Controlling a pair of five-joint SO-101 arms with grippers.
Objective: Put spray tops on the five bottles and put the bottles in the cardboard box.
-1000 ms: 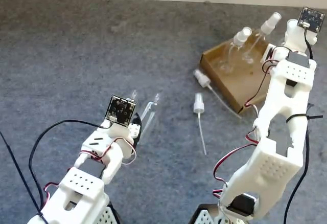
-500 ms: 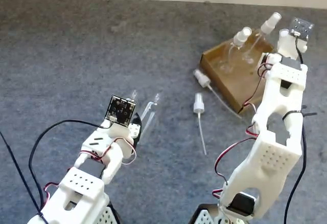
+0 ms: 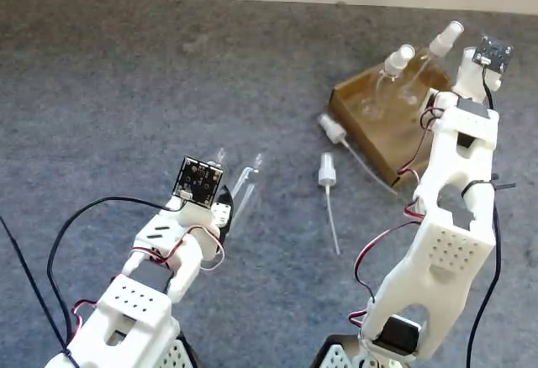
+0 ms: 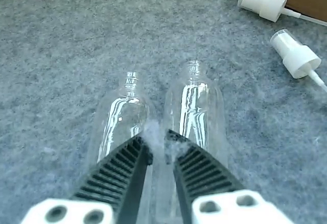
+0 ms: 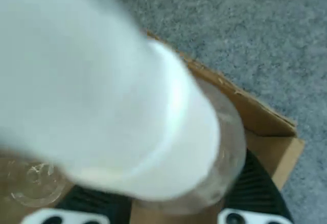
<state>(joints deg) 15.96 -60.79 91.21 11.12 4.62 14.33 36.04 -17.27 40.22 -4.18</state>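
The right gripper (image 5: 171, 197) is clamped on a clear bottle (image 5: 225, 147), jaws either side of the body. The white spray top (image 5: 127, 101) is already fitted. In the high view it hangs at the upper right of the frame, over the far side of the cardboard box (image 3: 391, 137).

Step in hand, as I read it: set this third bottle down in the box.

In the box, one capped bottle (image 3: 395, 64) and a second capped bottle (image 3: 443, 40) lean on the far wall, just beside the held one.

To do it well:
- Lower into the free corner.
- Match the neighbours' tilt and keep clear of their tops.
- Let go only once the base bears on the box floor.
- The box looks light, and a nudge to its wall could shift it.

The left gripper (image 4: 158, 144) is low at centre-left of the high view, jaws a narrow gap apart and holding nothing. Its tips sit over the seam between one uncapped bottle (image 4: 125, 116) and another uncapped bottle (image 4: 196, 106), which lie side by side on the bench (image 3: 126, 74).

One loose spray top (image 3: 332, 127) lies near the box, and another loose spray top (image 3: 327, 170) lies between the box and the bottles.
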